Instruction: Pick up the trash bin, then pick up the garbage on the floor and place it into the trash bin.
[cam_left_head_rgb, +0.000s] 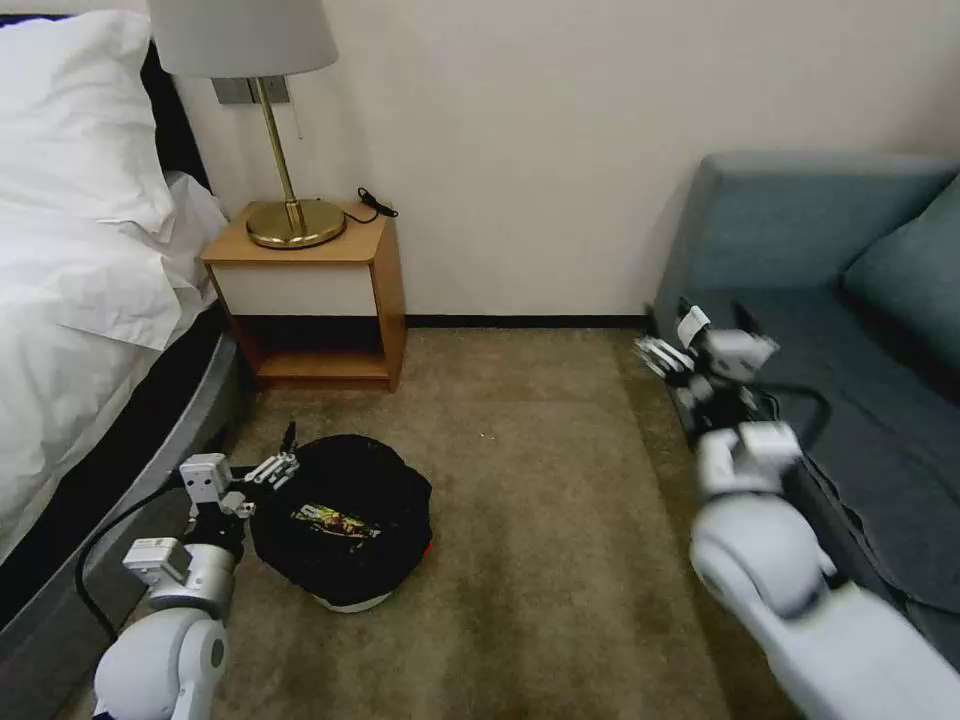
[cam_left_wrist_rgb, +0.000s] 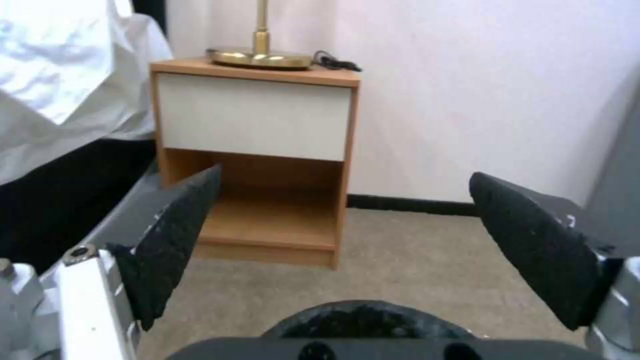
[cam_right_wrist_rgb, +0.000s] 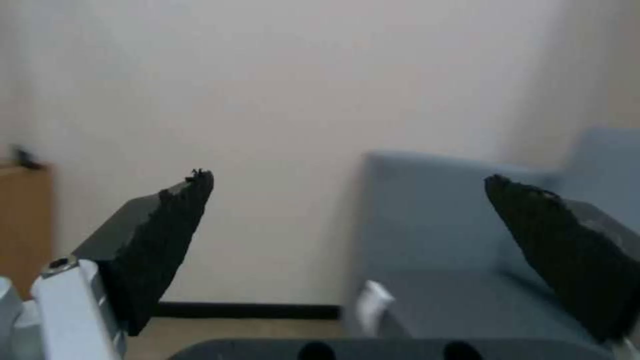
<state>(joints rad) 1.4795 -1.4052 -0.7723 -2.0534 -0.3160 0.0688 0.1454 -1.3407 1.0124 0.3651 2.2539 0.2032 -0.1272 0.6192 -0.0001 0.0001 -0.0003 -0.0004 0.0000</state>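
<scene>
Trash bin (cam_left_head_rgb: 345, 520) on the floor (cam_left_head_rgb: 560, 520), black bag draped over the rim, a colourful wrapper (cam_left_head_rgb: 335, 520) lying inside. Just beside its bed-side edge, left tool (cam_left_head_rgb: 285, 462), fingers spread wide with nothing between them; in the left wrist view, spread pads (cam_left_wrist_rgb: 177, 240) above the bag's dark rim (cam_left_wrist_rgb: 367, 320), pointing toward the nightstand (cam_left_head_rgb: 320, 300). Farther off, right tool (cam_left_head_rgb: 662, 355) raised beside the blue sofa (cam_left_head_rgb: 850, 330), likewise spread and empty.
</scene>
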